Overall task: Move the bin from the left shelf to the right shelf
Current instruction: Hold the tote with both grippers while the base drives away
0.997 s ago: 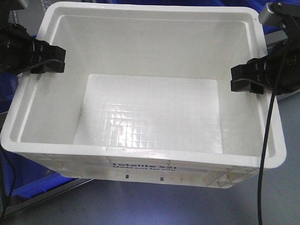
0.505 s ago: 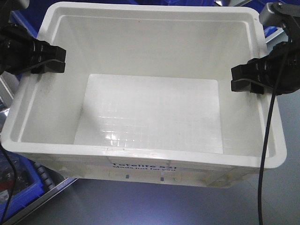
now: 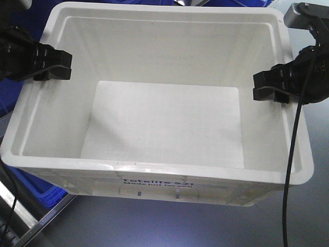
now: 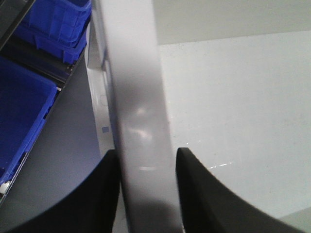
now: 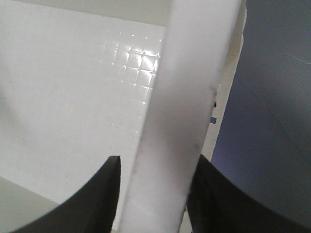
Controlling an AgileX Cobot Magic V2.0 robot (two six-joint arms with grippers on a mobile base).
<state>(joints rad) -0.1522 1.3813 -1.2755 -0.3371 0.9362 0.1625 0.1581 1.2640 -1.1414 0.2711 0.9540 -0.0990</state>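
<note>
Black fingers [image 4: 99,199] of the left gripper [image 3: 55,66] sit one on each side of the left rim of the bin [image 3: 164,46], closed narrow onto it. In the left wrist view the pale rim fills the gap between them. At the right edge of the front view the right gripper [image 3: 267,86] does the same. Its fingers [image 5: 95,199] are pinched onto the right rim, one inside the wall and one outside.

The bin, a big white tote, fills nearly the whole front view, held between the two grippers, open side up with nothing in it. Black print [image 3: 157,182] runs along its near outer wall, bottom centre of the frame. Blue bins [image 3: 31,188] show beneath its lower left corner. A black cable [image 3: 289,170] hangs from the right arm across the right rim toward the lower right.
</note>
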